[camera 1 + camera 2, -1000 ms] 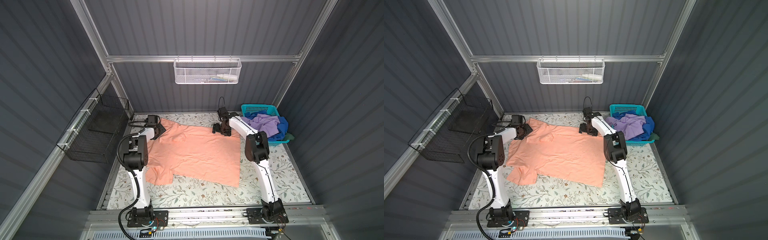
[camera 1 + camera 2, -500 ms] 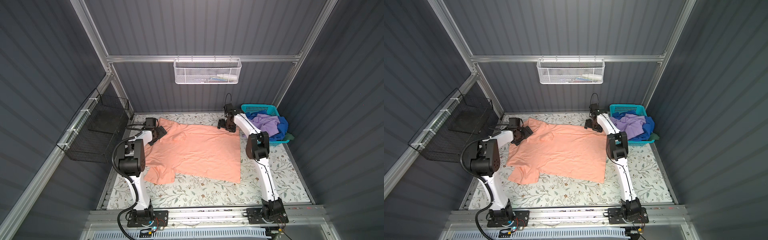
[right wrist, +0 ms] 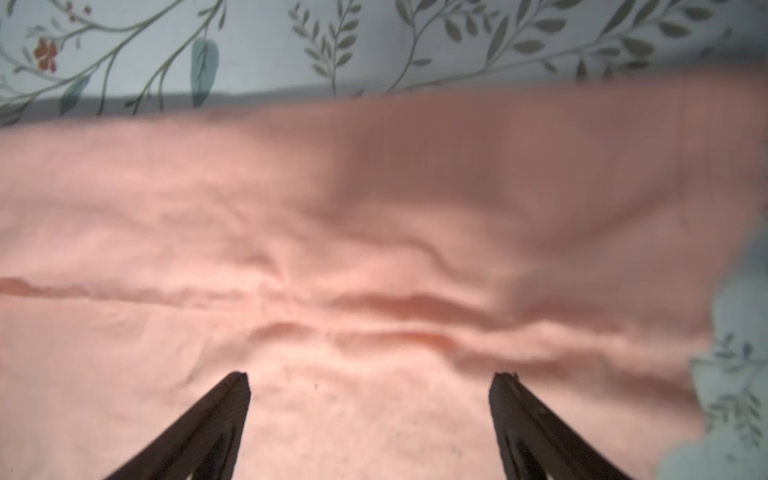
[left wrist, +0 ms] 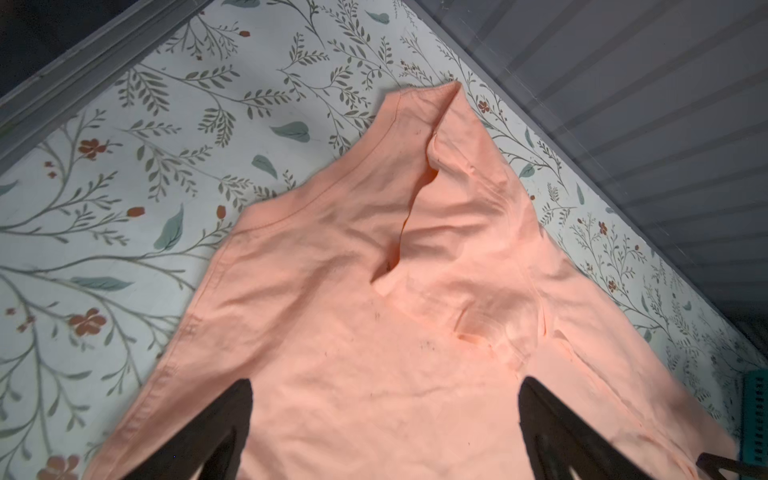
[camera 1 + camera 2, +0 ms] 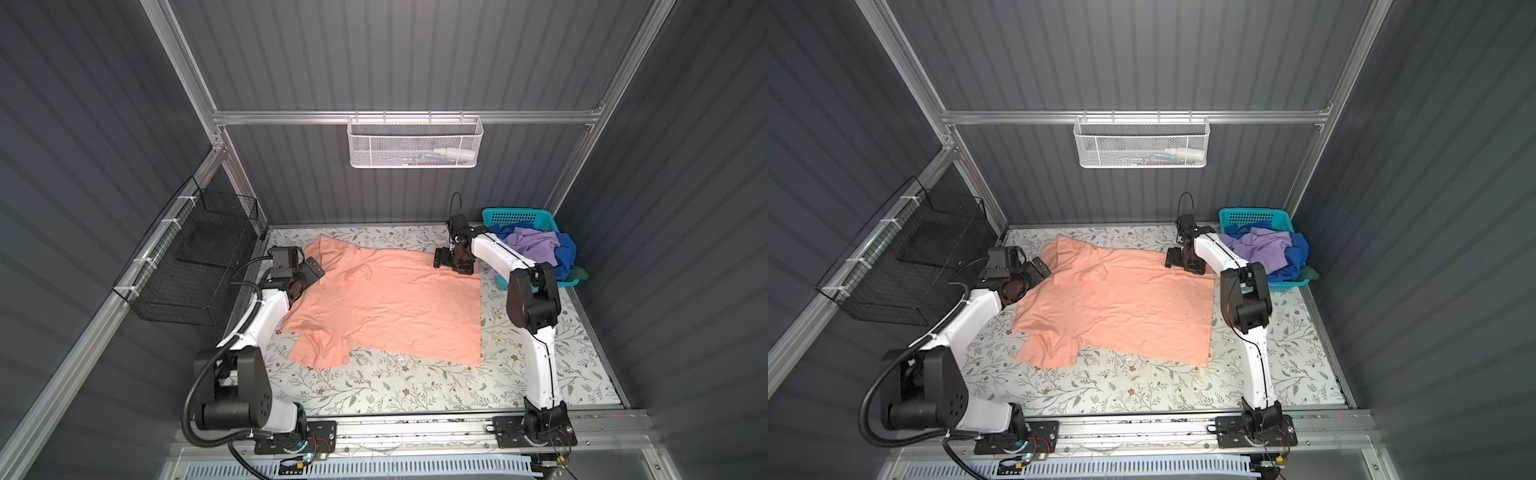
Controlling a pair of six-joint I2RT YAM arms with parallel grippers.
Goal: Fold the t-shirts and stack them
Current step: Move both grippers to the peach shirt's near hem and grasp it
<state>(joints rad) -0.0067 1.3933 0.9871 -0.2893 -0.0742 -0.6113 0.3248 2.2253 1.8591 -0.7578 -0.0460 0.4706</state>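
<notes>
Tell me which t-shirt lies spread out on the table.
The peach-orange t-shirt: it alone lies spread on the floral table, while the lavender t-shirt and the blue t-shirt sit crumpled in the teal basket.

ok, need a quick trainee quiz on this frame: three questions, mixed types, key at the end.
1. True or false: the peach-orange t-shirt lies spread out on the floral table cover.
2. The lavender t-shirt and blue t-shirt sit in: A) black wire basket B) teal basket C) white mesh basket.
3. Fill in: the left claw and right claw both stand ____.
Key: 1 true; 2 B; 3 open.
</notes>
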